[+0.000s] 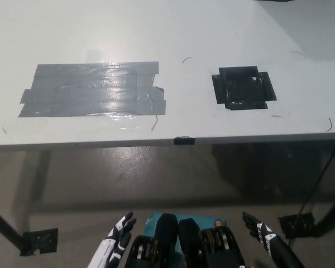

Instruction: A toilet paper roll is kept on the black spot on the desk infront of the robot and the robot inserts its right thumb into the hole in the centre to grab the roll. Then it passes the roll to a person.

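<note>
We see the white tabletop (173, 33) from above, front edge running across the middle of the view. The black spot (243, 87) sits on the right half of the tabletop, near the front edge, and nothing stands on it; we find no toilet paper roll anywhere in view. A wide patch of grey tape (94, 89) lies on the left half, well apart from the black spot, glare across its middle. A few thin dark threads lie scattered on the surface, and a small dark clip (184, 140) marks the front edge between the two patches.

Both hands are low, below the tabletop edge, over the floor (156, 173). Left hand (118, 239) at bottom left, white with black fingertips, fingers spread and pointing up, released, grasping nothing. Right hand (261, 234) at bottom right, black with white marks, fingers apart, also released and empty, well apart from the black spot. A table leg (8, 230) with a taped foot (39, 240) shows at lower left
</note>
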You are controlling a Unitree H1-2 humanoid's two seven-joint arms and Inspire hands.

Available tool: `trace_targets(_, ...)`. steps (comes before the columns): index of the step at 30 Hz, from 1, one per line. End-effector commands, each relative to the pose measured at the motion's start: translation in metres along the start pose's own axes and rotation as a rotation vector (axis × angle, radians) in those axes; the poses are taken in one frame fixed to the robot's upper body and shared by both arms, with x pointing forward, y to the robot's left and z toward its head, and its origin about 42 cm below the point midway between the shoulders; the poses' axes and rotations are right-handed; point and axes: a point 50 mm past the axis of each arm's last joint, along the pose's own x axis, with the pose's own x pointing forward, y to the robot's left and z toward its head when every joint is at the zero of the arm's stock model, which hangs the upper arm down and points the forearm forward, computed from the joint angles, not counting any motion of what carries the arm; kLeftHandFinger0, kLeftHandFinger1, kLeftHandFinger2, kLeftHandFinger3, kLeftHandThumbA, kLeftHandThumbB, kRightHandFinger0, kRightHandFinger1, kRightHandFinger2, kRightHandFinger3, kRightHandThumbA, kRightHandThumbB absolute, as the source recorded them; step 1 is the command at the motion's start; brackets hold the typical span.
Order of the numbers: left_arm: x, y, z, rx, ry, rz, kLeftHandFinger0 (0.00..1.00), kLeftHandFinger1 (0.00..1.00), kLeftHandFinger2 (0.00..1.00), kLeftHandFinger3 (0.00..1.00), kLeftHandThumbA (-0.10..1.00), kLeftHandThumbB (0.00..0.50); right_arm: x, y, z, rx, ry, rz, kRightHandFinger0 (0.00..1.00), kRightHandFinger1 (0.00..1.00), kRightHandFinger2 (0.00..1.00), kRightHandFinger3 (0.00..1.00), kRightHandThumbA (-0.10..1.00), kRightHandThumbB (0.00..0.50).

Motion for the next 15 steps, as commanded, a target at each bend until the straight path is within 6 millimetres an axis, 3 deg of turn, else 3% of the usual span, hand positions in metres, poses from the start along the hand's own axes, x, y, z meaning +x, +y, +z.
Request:
trace_targets(1,0.011,0.007,0.017,0.023,-0.085,0.002,1.00,1.00,1.00,1.00,1.00,0.134,0.011,-0.007,0.014,-0.041,-0.084,-0.021,1.00,1.00,1.00,1.00,0.82,0.319)
trace_targets(3,0.017,0.010,0.018,0.027,-0.096,0.003,1.00,1.00,1.00,1.00,1.00,0.123,0.016,-0.010,0.017,-0.048,-0.088,-0.027,1.00,1.00,1.00,1.00,0.83,0.332)
trace_targets(8,0.044,0.019,0.028,0.048,-0.127,0.016,1.00,1.00,1.00,1.00,1.00,0.116,0.041,-0.024,0.030,-0.075,-0.129,-0.036,1.00,1.00,1.00,1.00,0.81,0.297)
trace_targets(15,0.045,0.021,0.027,0.024,-0.104,0.023,1.00,1.00,1.00,1.00,0.99,0.106,0.049,-0.024,0.034,-0.056,-0.132,-0.026,1.00,1.00,1.00,1.00,0.79,0.312)
